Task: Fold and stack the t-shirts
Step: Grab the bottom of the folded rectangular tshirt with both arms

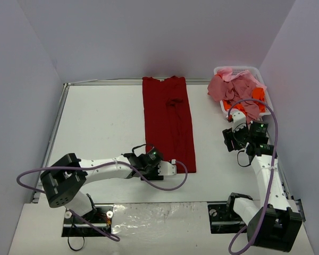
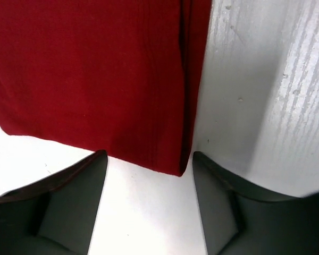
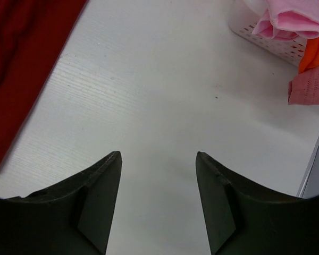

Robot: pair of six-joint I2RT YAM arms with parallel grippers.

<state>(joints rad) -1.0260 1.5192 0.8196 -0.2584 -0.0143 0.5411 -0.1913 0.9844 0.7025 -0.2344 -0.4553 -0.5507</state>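
Note:
A red t-shirt (image 1: pixel 167 119) lies flat on the white table (image 1: pixel 101 122), folded into a long narrow strip running from the far edge toward me. My left gripper (image 1: pixel 170 167) is open and low at the strip's near end. In the left wrist view the shirt (image 2: pixel 95 74) fills the top and its near right corner sits between the open fingers (image 2: pixel 74 202) of the left gripper (image 2: pixel 149 155). My right gripper (image 1: pixel 229 139) is open and empty over bare table, right of the shirt; it also shows in the right wrist view (image 3: pixel 157 154). Nothing is held.
A white basket (image 1: pixel 255 70) at the far right holds a heap of pink shirts (image 1: pixel 236 87) and an orange one (image 1: pixel 258 95), some hanging over its rim. In the right wrist view the basket (image 3: pixel 255 33) is at the top right and the red shirt (image 3: pixel 21 53) at the top left.

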